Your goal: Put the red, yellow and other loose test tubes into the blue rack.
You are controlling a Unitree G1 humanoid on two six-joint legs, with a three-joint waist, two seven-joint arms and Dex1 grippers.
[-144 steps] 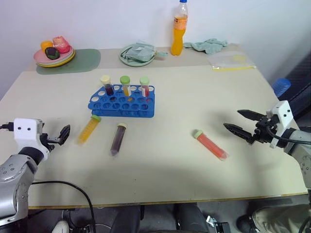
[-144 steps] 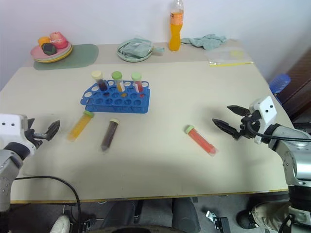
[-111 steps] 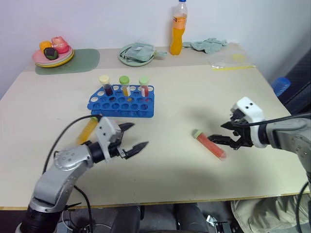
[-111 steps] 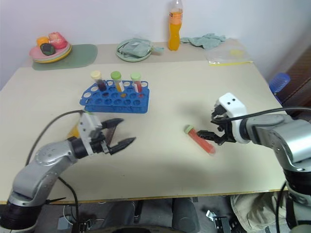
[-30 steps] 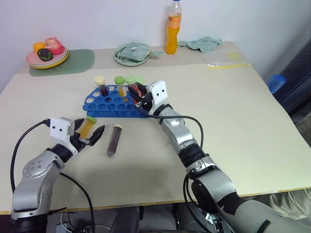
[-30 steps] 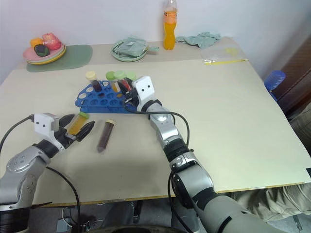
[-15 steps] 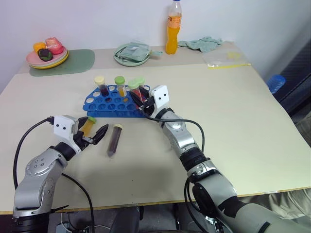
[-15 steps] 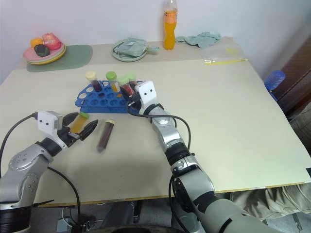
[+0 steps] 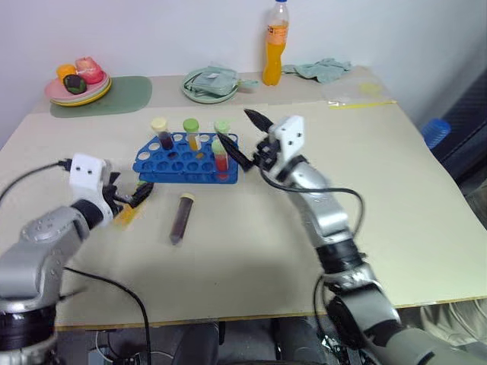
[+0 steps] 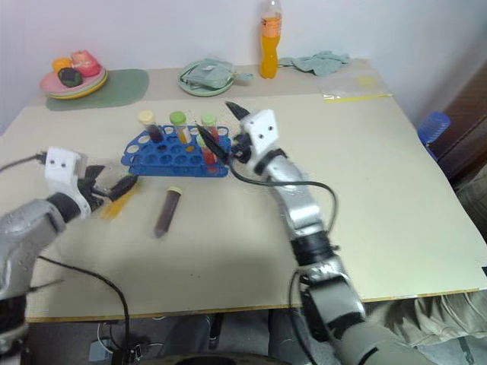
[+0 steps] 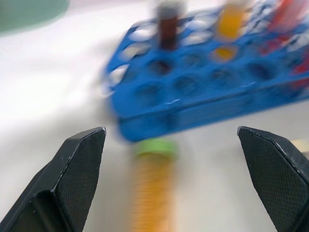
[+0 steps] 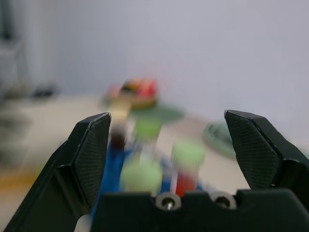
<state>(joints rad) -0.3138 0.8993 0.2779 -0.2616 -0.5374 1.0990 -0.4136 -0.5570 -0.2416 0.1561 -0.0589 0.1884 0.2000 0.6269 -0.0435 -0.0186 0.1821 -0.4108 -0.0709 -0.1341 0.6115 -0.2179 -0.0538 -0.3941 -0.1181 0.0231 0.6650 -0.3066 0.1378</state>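
The blue rack point(image 9: 186, 161) stands left of the table's middle with several capped tubes upright in it, among them a red tube point(image 9: 219, 155) at its front right corner. My right gripper point(image 9: 243, 135) hangs open just right of that tube, holding nothing. On the table in front of the rack's left end lies a yellow tube point(image 11: 151, 189) with a green cap. My left gripper point(image 9: 131, 196) is open right over it, a finger on each side, apart from it. A dark tube point(image 9: 179, 217) lies loose in front of the rack.
Along the far edge stand an orange drink bottle point(image 9: 277, 46), a pale green plate point(image 9: 211, 84) with a cloth on it, and a fruit plate point(image 9: 76, 84) on a green mat. A teal cloth point(image 9: 319, 70) and plastic bag point(image 9: 358, 91) lie far right.
My right gripper has opened, left the red tube standing in the rack and drawn back to the right. My left gripper has moved closer to the yellow tube.
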